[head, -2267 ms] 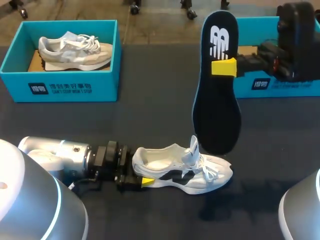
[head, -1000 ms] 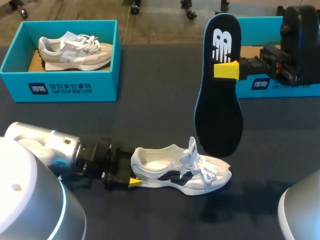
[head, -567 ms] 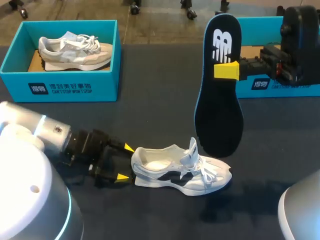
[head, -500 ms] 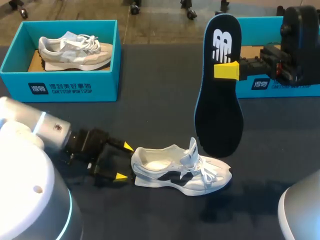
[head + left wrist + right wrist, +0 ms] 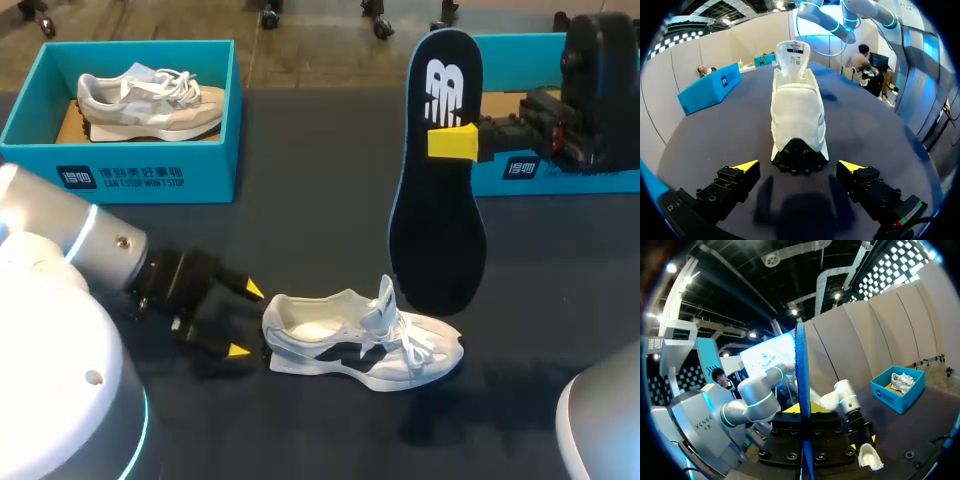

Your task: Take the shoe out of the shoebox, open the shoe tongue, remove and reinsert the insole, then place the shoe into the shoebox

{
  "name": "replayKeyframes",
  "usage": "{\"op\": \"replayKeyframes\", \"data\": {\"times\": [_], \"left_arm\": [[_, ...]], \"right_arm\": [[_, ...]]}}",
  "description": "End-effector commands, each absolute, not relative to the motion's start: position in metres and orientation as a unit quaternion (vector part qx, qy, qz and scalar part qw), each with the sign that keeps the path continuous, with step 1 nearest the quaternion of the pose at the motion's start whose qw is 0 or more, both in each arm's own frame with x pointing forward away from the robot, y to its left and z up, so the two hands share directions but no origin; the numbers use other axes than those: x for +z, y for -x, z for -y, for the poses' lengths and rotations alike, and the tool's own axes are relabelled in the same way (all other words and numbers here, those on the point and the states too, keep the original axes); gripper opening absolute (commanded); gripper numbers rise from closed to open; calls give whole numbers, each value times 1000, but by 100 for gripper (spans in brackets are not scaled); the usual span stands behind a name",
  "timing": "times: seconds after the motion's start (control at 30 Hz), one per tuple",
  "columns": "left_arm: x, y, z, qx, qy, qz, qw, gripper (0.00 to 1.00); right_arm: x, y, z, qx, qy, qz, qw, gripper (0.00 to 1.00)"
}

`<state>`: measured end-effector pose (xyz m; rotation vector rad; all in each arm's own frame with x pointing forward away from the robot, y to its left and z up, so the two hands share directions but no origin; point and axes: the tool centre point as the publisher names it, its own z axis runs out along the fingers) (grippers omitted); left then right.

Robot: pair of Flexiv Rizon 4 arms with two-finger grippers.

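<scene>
Shoe [image 5: 360, 345], white, on table [image 5: 300, 230], lower centre of frame, tongue up. Left fingers [image 5: 249, 291] spread wide just behind heel, not touching. Right fingers [image 5: 450, 140], upper right, clamped on upright dark insole [image 5: 435, 220].

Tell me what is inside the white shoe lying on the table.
The white shoe shows only a pale inner bed through its opening; the dark insole is outside, upright in the right gripper. The toe end is hidden under the tongue and laces.
</scene>
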<state>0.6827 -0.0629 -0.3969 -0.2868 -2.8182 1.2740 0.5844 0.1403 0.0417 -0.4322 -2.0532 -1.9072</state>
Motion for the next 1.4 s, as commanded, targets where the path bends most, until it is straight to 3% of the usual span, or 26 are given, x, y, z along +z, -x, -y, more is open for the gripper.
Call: {"op": "replayKeyframes", "data": {"times": [0.03,0.47,0.63,0.9,1.4], "left_arm": [[-371,-686,62,259,79,962,-34,100],[-371,-686,62,259,79,962,-34,100],[-360,-694,69,207,59,977,-9,100],[-346,-682,77,102,65,991,-49,100],[-352,-681,83,55,40,997,-36,100]], "right_arm": [[43,-589,-144,-663,150,717,155,0],[43,-589,-144,-663,150,717,155,0],[43,-589,-144,-663,150,717,155,0],[43,-589,-144,-663,150,717,155,0],[43,-589,-144,-663,150,717,155,0]]}}
